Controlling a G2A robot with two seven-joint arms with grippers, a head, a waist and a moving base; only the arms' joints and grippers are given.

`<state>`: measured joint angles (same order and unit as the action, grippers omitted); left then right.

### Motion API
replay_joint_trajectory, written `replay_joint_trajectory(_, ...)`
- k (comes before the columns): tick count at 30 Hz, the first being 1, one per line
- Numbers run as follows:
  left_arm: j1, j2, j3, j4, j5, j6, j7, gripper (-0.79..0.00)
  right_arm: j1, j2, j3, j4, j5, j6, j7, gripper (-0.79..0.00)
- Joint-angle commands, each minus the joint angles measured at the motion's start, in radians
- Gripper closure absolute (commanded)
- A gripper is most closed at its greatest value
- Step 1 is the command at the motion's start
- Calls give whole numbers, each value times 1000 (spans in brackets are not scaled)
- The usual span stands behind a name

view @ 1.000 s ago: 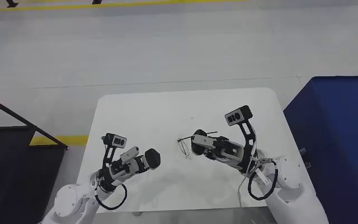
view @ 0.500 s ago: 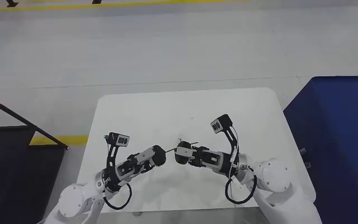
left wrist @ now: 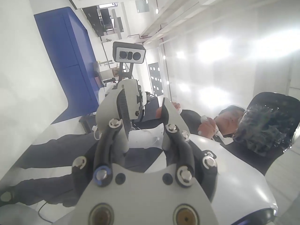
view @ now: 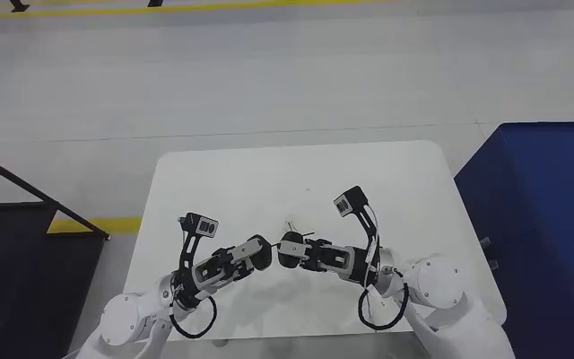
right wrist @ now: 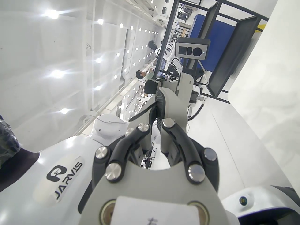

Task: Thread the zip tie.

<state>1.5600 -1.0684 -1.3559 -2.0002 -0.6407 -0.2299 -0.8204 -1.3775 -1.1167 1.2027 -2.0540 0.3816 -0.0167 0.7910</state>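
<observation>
My right gripper [view: 287,250] hovers over the front middle of the white table [view: 224,179]. In its wrist view the right gripper [right wrist: 160,92] is shut on a thin black zip tie [right wrist: 140,114]. The zip tie [view: 298,232] shows in the top view as a fine dark line sticking out from the fingers. My left gripper [view: 258,253] faces it almost tip to tip. From the left wrist the left gripper [left wrist: 143,97] stands open with nothing between its fingers. The other arm's gripper [left wrist: 127,94] sits just beyond them.
A blue cabinet [view: 529,206] stands against the table's right side. A black metal frame [view: 36,269] stands off its left side. The back half of the table is bare.
Both grippers have closed in on each other above the table's front middle. The right one carried the zip tie leftward and the left one swung right towards it.
</observation>
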Motion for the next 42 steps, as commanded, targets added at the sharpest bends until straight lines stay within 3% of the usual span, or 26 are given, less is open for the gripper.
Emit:
replay_joint_trajectory(1, -2, -1, 2, 2, 6, 0, 5, -145, 3, 0, 1, 3, 1, 0, 4, 0)
replay_joint_trajectory(4, -4, -2, 7, 7, 14, 1, 17, -108, 7, 1, 4, 5, 5, 1, 11, 0)
replay_joint_trajectory(6, -7, -3, 12, 10, 20, 0, 25, 0, 10, 2, 8, 7, 9, 1, 15, 0)
replay_joint_trajectory(16, -7, -8, 27, 12, 30, -13, 43, 0, 9, 5, 27, 19, 51, 20, 26, 0)
replay_joint_trajectory(17, -7, -8, 28, 11, 31, -15, 44, 0, 6, 5, 31, 17, 60, 22, 21, -228)
replay_joint_trajectory(18, -6, -9, 30, 11, 30, -17, 45, 0, 7, 5, 36, 14, 50, 16, 21, -385)
replay_joint_trajectory(19, -6, -9, 31, 11, 31, -19, 46, 0, 3, 5, 39, 15, 62, 10, 13, -785)
replay_joint_trajectory(27, 1, -12, 33, 5, 13, -22, 46, 0, 0, 5, 40, 15, 71, 9, 13, -785)
replay_joint_trajectory(39, 11, -9, 29, -5, -37, 85, 1, 0, -15, 7, 21, -11, 24, 0, 18, -785)
replay_joint_trajectory(40, 15, -9, 30, -6, -42, 88, -1, 0, -17, 7, 20, -11, 22, -3, 17, -677)
replay_joint_trajectory(41, 18, -9, 31, -7, -51, 93, -5, 0, -18, 7, 18, -11, 20, -4, 17, -391)
replay_joint_trajectory(42, 20, -9, 29, -8, -53, 94, -7, 0, -19, 7, 17, -10, 17, -4, 17, -363)
